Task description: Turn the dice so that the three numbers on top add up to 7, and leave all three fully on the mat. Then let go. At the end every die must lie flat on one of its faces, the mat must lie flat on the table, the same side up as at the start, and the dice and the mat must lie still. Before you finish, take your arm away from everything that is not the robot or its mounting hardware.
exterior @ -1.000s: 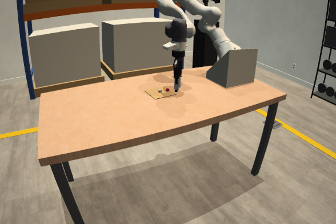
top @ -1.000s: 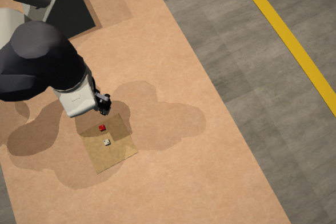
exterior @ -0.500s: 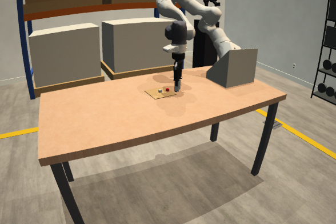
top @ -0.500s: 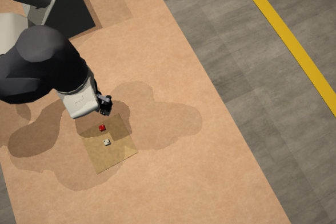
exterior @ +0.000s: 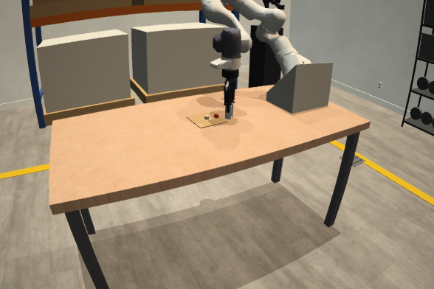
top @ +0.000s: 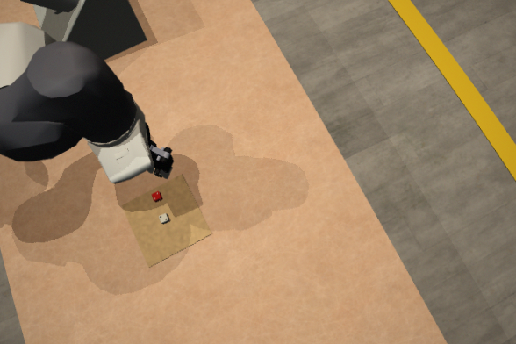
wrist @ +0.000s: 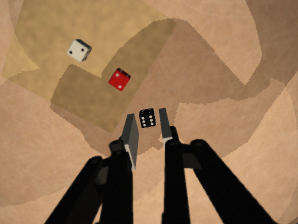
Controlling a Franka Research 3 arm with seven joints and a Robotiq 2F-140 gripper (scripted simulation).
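A tan mat lies flat on the table. A red die and a white die rest flat on it; both also show in the wrist view, red and white. A small black die lies on the bare table just off the mat's edge, its six white pips facing the wrist camera. My gripper points down with its fingertips on either side of the black die. The fingers stand narrowly apart, with a small gap beside the die. The arm hides the black die in the top view.
A grey wedge-shaped block stands at the table's back right, beside the arm's base. Large boxes sit on pallets behind the table. The table's edge runs to the right of the mat in the top view.
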